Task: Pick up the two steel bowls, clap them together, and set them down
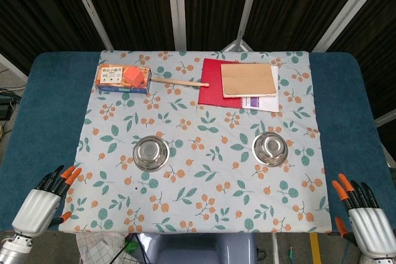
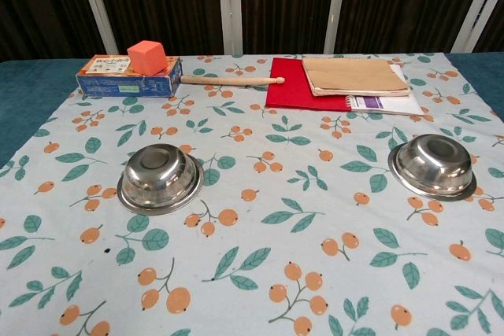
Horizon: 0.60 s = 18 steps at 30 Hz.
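Two steel bowls lie upside down on the floral cloth, one left (image 1: 151,153) (image 2: 161,178) and one right (image 1: 270,148) (image 2: 435,165). My left hand (image 1: 44,200) hovers at the near left corner of the table, fingers apart and holding nothing, well short of the left bowl. At the near right corner my right hand (image 1: 363,214) is likewise spread and empty, below and to the right of the right bowl. Neither hand shows in the chest view.
At the back left lies a blue box (image 1: 123,78) with an orange cube (image 2: 146,57) on it, and a wooden stick (image 1: 179,81) beside it. A red folder (image 1: 213,83) with notebooks (image 1: 249,80) stacked on it lies at the back right.
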Tool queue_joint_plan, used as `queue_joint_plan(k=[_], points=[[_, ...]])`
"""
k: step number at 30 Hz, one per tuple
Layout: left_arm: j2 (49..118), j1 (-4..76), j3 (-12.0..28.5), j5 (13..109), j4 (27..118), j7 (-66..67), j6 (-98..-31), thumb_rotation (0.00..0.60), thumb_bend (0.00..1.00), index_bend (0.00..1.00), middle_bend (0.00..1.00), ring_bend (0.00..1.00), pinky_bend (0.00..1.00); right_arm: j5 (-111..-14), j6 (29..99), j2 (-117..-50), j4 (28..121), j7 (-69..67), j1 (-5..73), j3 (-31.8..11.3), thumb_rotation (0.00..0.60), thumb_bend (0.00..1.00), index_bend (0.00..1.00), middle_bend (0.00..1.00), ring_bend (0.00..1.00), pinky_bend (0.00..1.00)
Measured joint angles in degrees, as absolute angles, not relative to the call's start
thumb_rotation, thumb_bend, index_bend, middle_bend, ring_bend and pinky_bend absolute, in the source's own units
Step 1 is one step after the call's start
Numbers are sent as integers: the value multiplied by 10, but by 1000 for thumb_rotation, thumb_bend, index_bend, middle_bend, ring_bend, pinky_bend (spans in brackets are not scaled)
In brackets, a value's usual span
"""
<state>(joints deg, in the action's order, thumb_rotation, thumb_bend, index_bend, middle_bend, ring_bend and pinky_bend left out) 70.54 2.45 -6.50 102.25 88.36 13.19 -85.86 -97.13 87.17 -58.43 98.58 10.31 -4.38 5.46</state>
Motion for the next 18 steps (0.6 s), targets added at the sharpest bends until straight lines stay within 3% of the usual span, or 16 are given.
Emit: queue_joint_plan(k=[10, 18], points=[[728, 44, -49, 1020, 860, 123, -848, 598, 132, 0, 42, 0, 173, -956, 860, -591, 987, 113, -39, 49, 600, 459, 0, 0, 0, 0], [767, 95, -11, 995, 869, 127, -786, 594, 146, 0, 35, 0, 173, -953, 858, -585, 985, 93, -34, 46, 600, 459, 0, 0, 0, 0]])
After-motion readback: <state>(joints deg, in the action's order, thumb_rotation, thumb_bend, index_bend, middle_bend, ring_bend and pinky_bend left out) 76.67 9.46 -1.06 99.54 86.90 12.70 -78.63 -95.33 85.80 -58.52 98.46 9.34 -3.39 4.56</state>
